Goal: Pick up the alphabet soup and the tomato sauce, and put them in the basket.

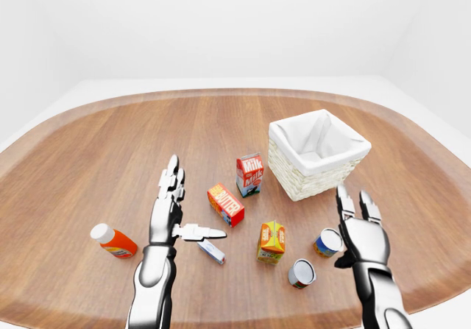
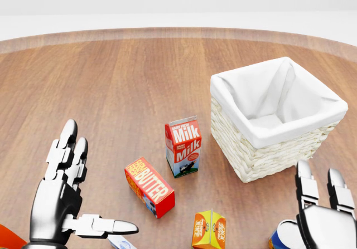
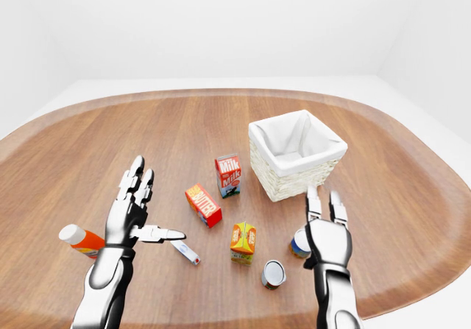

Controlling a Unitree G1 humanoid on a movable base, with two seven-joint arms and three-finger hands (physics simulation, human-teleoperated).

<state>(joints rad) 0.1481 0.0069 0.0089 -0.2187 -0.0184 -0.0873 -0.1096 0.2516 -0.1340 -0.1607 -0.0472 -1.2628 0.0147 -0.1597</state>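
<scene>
Left-eye view gives you most of the wooden table (image 1: 110,145). Your right hand (image 1: 362,233) hangs with its fingers spread and straight, holding nothing, just right of an upright can with a blue and orange label (image 1: 327,242); whether palm and can touch, you cannot tell. A second can (image 1: 301,273) stands upright just below and left of the first, its pale end turned toward you. Neither label reads clearly enough to say which is the alphabet soup and which the tomato sauce.

Your left hand (image 1: 171,215) is also spread wide and empty, thumb pointing right above a small white tube (image 1: 211,251). The basket (image 1: 316,183), wicker with a white cloth lining, stands above the right hand in this view, with nothing visible inside. Between the hands sit a milk carton (image 2: 183,146), a red butter box (image 2: 149,186) and an orange juice carton (image 1: 271,241). An orange bottle with a white cap (image 1: 113,241) lies at far left.
</scene>
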